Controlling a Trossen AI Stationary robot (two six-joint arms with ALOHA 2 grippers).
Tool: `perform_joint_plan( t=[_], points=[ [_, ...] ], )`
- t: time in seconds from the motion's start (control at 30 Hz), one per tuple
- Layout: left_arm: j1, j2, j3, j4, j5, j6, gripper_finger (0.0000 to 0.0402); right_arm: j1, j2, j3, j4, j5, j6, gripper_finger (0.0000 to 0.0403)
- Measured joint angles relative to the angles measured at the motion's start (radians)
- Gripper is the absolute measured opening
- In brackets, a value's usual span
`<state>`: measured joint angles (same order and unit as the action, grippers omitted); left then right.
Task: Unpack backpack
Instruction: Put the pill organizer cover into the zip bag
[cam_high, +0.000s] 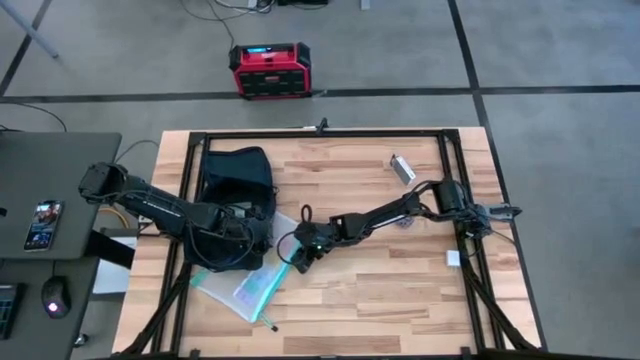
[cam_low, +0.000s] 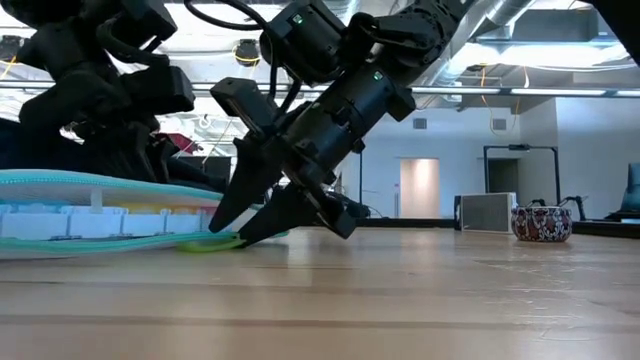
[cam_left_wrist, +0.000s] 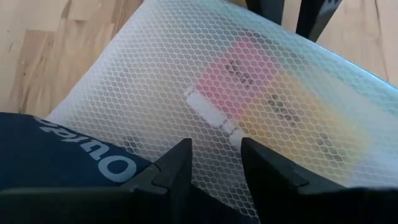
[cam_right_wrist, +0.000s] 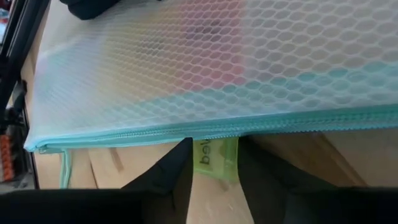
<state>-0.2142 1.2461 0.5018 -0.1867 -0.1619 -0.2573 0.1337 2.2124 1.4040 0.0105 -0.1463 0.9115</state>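
"Wed" on green tab (cam_right_wrist: 214, 158), gripped by right tool (cam_right_wrist: 213, 163); backpack (cam_high: 238, 178) upper left; left tool (cam_left_wrist: 214, 163) open over pouch (cam_left_wrist: 261, 93).

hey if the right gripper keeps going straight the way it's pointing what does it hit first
Most likely the mesh zip pouch: the right gripper points at its teal zipper edge, with the green tab already between its fingers. Beyond the pouch lies the backpack, though depth is hard to judge.
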Motion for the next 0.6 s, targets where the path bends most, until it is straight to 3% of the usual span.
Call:
perform_joint_plan(
  t=[0.1,0.27,0.6],
  points=[
    [0.0,0.0,0.0,-0.001,0.0,0.002,0.0125,0.001,0.001,0.0,-0.016,-0.02,-0.03,0.0082],
    [0.0,0.0,0.0,-0.001,-0.001,0.002,0.0125,0.0,0.001,0.0,-0.033,-0.026,-0.054,0.0013],
    [0.0,0.0,0.0,-0.005,-0.003,-0.017,0.0125,0.013,-0.056,-0.005,-0.115,-0.026,-0.071,0.0002]
  ],
)
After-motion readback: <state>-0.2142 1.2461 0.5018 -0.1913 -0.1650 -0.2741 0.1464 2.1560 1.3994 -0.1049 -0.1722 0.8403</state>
